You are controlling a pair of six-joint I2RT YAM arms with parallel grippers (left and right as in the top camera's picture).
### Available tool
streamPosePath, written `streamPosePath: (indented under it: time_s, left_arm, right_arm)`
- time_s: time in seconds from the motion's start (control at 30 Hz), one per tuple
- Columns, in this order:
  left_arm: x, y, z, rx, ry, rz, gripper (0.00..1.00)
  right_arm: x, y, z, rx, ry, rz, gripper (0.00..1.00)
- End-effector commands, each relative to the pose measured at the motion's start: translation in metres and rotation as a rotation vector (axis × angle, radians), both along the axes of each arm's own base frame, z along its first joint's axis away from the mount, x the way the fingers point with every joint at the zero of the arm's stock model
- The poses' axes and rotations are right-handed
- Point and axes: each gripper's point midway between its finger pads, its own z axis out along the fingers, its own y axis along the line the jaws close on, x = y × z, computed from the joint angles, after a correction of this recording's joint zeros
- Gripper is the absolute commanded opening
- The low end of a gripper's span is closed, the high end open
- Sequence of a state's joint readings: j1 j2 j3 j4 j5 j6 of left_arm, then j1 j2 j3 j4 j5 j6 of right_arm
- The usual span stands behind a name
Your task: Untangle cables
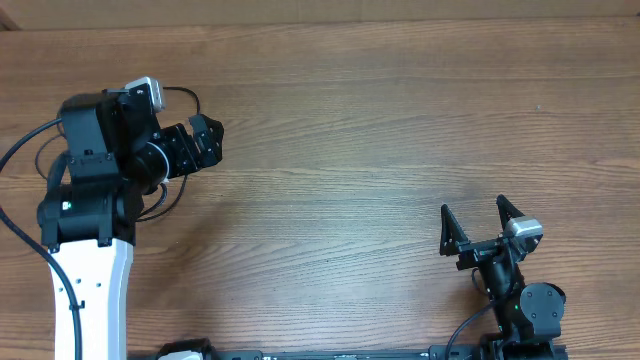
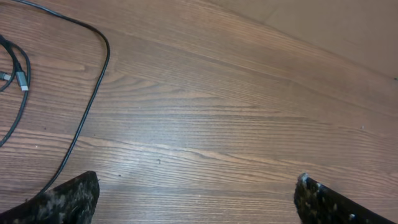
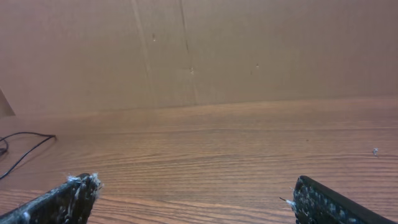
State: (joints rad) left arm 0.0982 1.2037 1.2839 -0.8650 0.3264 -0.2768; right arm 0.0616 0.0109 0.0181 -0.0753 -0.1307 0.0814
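The cables (image 2: 93,81) are thin black cords lying on the wood at the left of the left wrist view. One long loop runs down toward the left finger, and a small silver plug end (image 2: 22,81) lies at the far left. A short stretch of cable (image 3: 25,146) also shows at the far left of the right wrist view. In the overhead view I cannot tell them from the left arm's own wiring. My left gripper (image 1: 208,140) (image 2: 196,186) is open over bare wood, right of the cords. My right gripper (image 1: 474,210) (image 3: 194,183) is open and empty, far from them.
A brown cardboard wall (image 3: 199,50) stands along the table's far edge. The left arm's bulky base and white link (image 1: 90,260) fill the left side. Thick black arm wiring (image 1: 20,145) loops at the left edge. The wooden table (image 1: 350,150) spreads between the two arms.
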Motion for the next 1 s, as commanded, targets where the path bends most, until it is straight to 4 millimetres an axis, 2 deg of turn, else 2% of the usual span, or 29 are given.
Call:
streamPosePath:
  time_s: [0.0, 0.37, 0.6, 0.77, 0.97]
  left_arm:
    - [0.004, -0.001, -0.001, 0.011, 0.000, -0.021, 0.99]
    - [0.005, -0.001, -0.006, 0.009, 0.015, -0.021, 1.00]
    - [-0.002, -0.002, 0.008, 0.014, -0.029, -0.021, 0.99]
    - [-0.019, -0.003, 0.027, 0.021, -0.099, -0.020, 1.00]
    - [-0.059, -0.007, 0.054, 0.035, -0.229, -0.019, 1.00]
  right_arm:
    - [0.000, 0.002, -0.002, -0.001, -0.002, 0.010, 1.00]
    - [0.000, 0.002, -0.002, -0.001, -0.002, 0.010, 1.00]
    - [0.000, 0.002, -0.002, -0.001, -0.002, 0.010, 1.00]
    - [0.000, 0.003, -0.002, -0.001, -0.002, 0.012, 1.00]
    - [0.000, 0.003, -0.002, -0.001, -0.002, 0.011, 1.00]
